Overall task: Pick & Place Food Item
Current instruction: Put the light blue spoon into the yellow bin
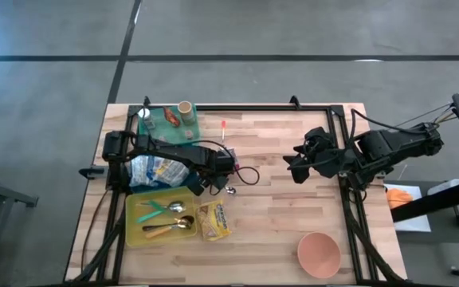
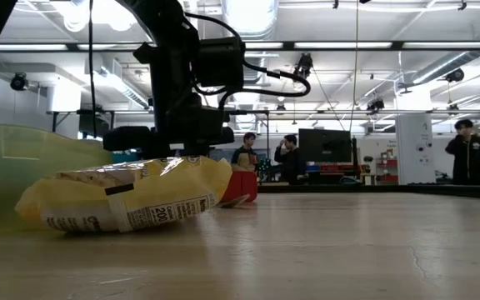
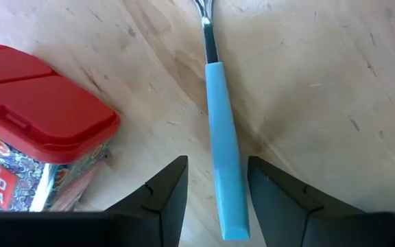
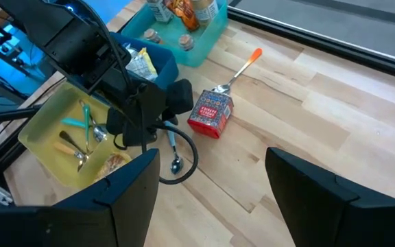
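Left gripper point(image 3: 214, 199): jaws spread, straddling the blue-handled spoon point(image 3: 223, 165) lying flat mid-table
Right gripper point(image 4: 211, 189): jaws spread, empty, waiting toward the table's right edge
Food item: yellow snack bag point(image 1: 214, 221) beside the yellow tray point(image 1: 134, 234), near the front edge
Neighbour: red-lidded tin point(image 3: 36, 137) just beside the spoon
Risk: closing here would likely lift cutlery, not food

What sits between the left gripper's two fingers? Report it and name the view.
A blue-handled spoon lies flat between the open fingers of the left gripper, ungripped; the left wrist view shows it.
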{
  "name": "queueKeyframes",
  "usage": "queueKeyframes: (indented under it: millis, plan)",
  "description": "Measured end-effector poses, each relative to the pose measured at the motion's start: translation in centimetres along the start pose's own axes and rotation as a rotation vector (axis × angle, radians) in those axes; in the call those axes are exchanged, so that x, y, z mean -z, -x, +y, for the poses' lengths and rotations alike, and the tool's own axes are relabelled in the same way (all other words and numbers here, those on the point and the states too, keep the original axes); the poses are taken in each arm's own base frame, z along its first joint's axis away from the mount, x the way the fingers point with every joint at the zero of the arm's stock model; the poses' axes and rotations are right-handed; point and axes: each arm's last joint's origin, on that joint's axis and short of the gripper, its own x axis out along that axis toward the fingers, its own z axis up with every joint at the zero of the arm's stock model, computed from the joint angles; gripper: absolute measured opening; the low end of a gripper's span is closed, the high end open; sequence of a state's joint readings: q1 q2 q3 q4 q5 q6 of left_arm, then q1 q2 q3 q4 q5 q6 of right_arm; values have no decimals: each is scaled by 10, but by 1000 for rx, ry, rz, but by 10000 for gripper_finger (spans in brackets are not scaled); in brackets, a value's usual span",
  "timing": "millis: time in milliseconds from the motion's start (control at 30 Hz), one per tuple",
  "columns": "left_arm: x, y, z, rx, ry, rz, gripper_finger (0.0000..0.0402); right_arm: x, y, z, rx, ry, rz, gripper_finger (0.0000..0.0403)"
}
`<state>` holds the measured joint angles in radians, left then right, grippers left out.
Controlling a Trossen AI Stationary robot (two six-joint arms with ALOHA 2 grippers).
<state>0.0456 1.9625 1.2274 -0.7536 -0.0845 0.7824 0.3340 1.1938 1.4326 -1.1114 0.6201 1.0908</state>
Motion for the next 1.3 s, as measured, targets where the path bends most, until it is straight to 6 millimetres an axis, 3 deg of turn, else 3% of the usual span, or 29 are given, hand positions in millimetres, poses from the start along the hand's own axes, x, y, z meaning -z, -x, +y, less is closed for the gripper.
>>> queueKeyframes:
  millis: [500, 833, 1300]
  plan:
    - [-2, -3, -3, 23, 52, 0, 157, 0, 0, 0, -10, 5, 16, 263]
    - [-1, -3, -5, 27, 94, 14, 40, 0, 0, 0, -11, 7, 16, 263]
    - [-1, 1, -5, 20, 120, 13, 40, 0, 0, 0, -13, 19, 18, 263]
